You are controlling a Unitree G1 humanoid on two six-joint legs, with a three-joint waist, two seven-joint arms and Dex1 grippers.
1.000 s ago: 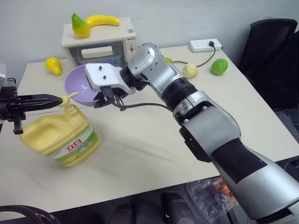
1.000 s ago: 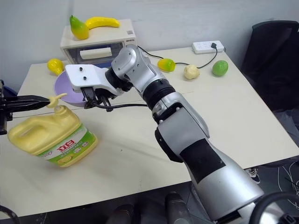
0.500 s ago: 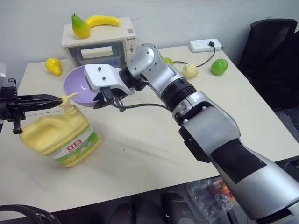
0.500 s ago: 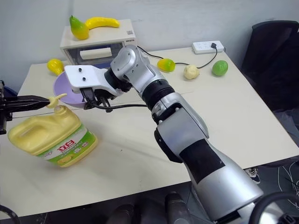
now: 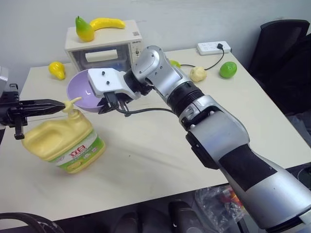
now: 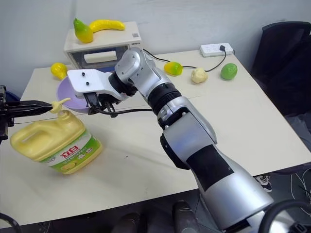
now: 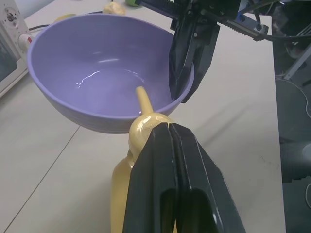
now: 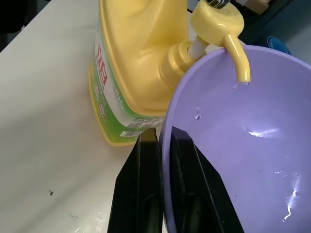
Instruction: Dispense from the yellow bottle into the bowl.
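Note:
The yellow bottle [image 5: 63,141] stands slightly tilted on the table at the left, its green-and-white label facing me. My left gripper [image 5: 54,103] is shut, and its fingertips [image 7: 163,133] rest on top of the yellow pump head [image 7: 143,130]. The lavender bowl [image 5: 83,90] hangs tilted just above and behind the bottle, with my right gripper [image 8: 165,141] shut on its near rim. The pump's nozzle [image 8: 239,60] reaches over the rim into the bowl [image 8: 243,145]. A few small drops sit on the bowl's inner wall under the nozzle.
A cream toaster oven [image 5: 102,46] stands at the back, with a pear [image 5: 83,27] and a banana [image 5: 107,21] on top. A yellow fruit [image 5: 56,68], a pale fruit [image 5: 198,73], a green fruit [image 5: 227,69] and a power strip [image 5: 214,46] lie along the far side. A black chair [image 5: 284,53] stands right.

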